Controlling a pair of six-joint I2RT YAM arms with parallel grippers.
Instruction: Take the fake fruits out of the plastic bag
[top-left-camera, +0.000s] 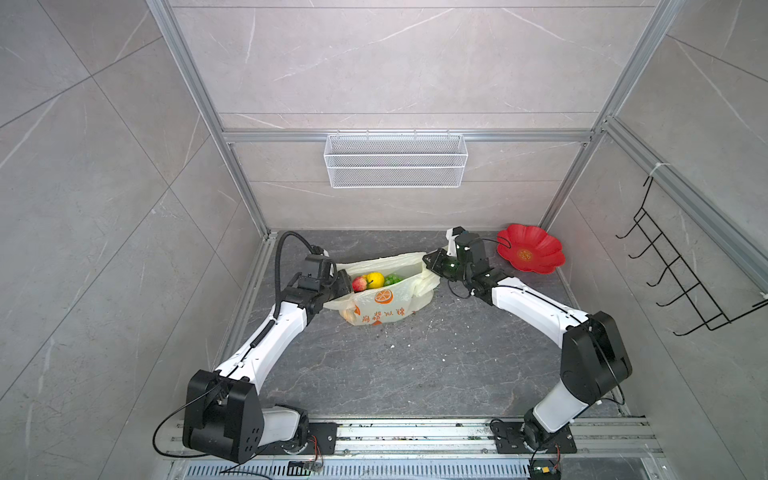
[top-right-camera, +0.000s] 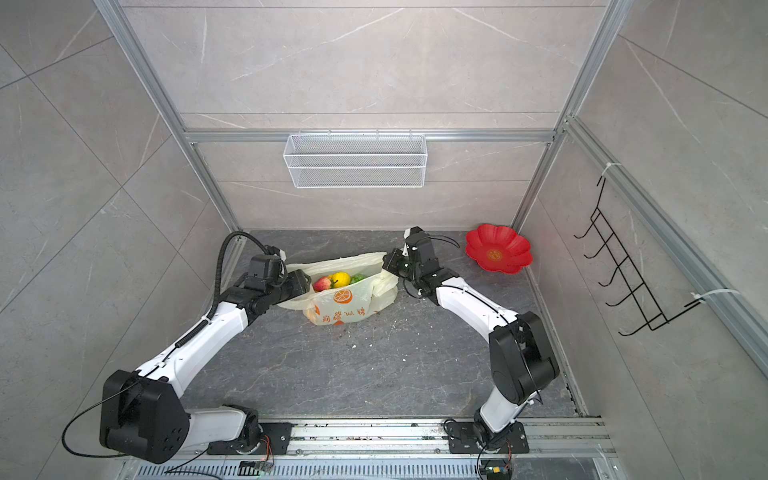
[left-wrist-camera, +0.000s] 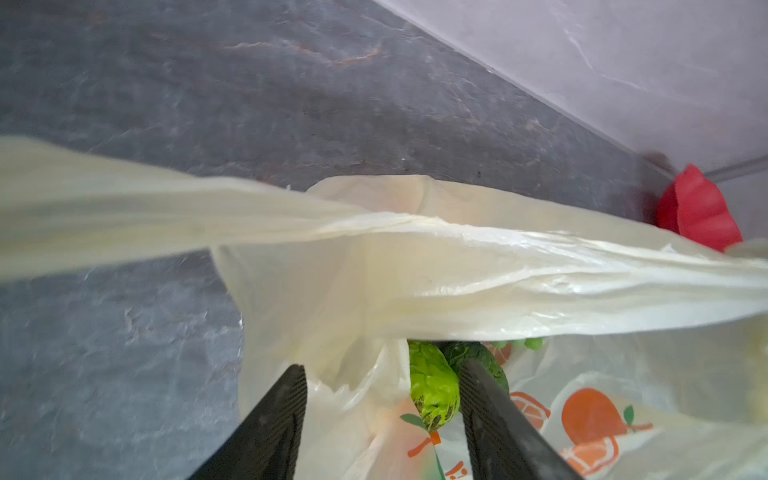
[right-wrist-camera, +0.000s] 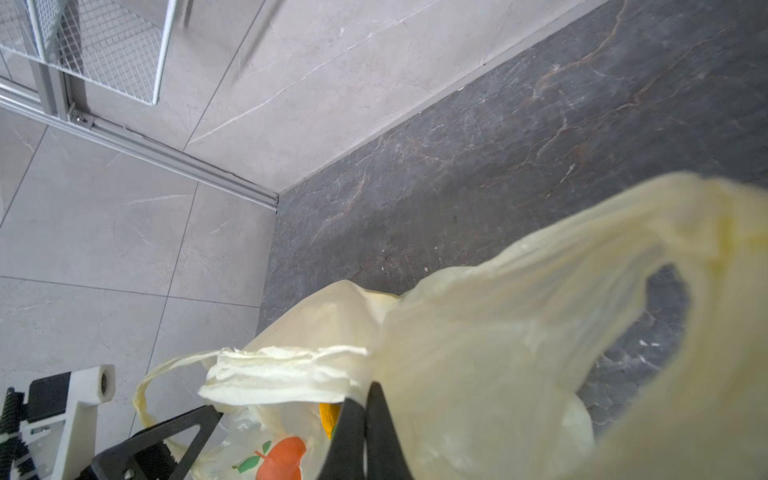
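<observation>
Jaws of the left gripper (left-wrist-camera: 382, 365) stand apart at the mouth of the plastic bag (top-left-camera: 382, 297), taut film crossing ahead; the right gripper (right-wrist-camera: 370, 388) pinches the opposite rim. The fake fruits (top-left-camera: 376, 280) lie inside, toward the back of the worktop (top-left-camera: 415, 365); a red flower-shaped plate (top-left-camera: 532, 249) occupies its back right corner.

Fake fruits (top-left-camera: 374, 279): mostly buried in the plastic bag (top-left-camera: 388, 266), only the top few showing in both top views; bag lettering (top-left-camera: 384, 313) too small to read. Red plate (left-wrist-camera: 698, 212): partly covered by bag film in the left wrist view. Right wrist view: nearest bag fold blurred, yellow fruit (right-wrist-camera: 329, 415) a mere sliver.
</observation>
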